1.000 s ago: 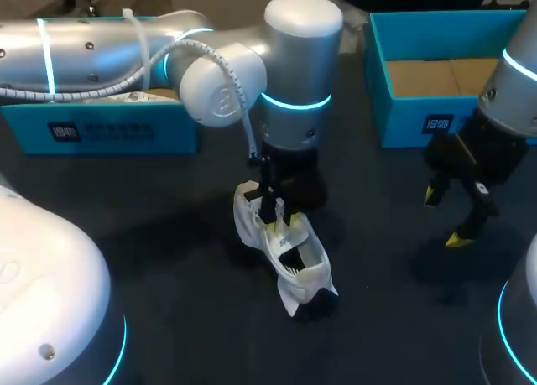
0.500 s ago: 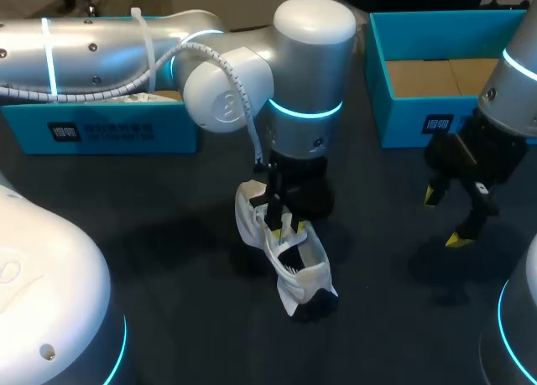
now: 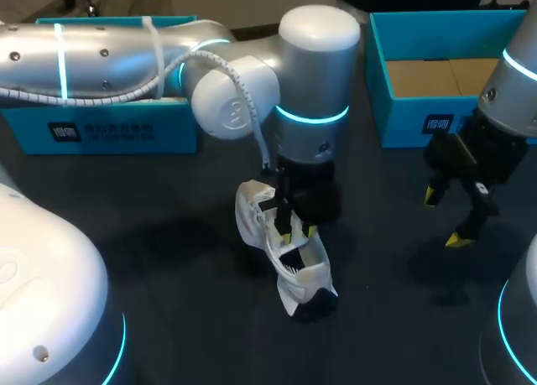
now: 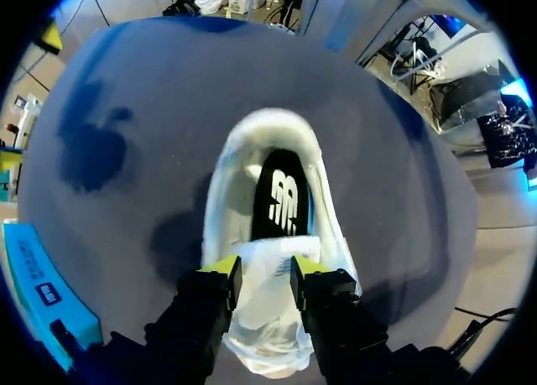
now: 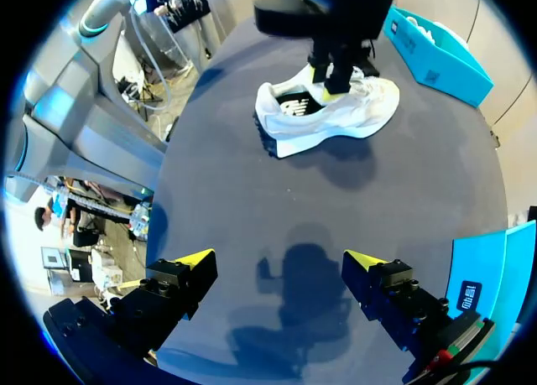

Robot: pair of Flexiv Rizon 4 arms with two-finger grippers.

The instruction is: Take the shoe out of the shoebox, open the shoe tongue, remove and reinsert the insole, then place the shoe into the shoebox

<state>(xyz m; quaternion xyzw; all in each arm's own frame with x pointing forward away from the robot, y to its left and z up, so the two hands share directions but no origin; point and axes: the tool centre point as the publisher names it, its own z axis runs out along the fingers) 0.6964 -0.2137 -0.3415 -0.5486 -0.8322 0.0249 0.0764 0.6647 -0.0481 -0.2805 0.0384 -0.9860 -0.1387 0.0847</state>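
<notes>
- The white shoe (image 3: 295, 267) is laid on the table (image 3: 168, 234), outside the shoebox (image 3: 411, 121).
- Its tongue (image 4: 270, 249) is pinched between the left hand's (image 4: 264, 269) fingers.
- The right hand (image 5: 277, 261) is held wide open, empty.

Head camera sits high and behind, looking down on the whole dark table (image 3: 168, 259). Left wrist camera stares straight down, very close, white shoe (image 4: 273, 192) right at its jaws. Right wrist camera looks across the table from well back, that same shoe far ahead of its jaws. All three share it.
</notes>
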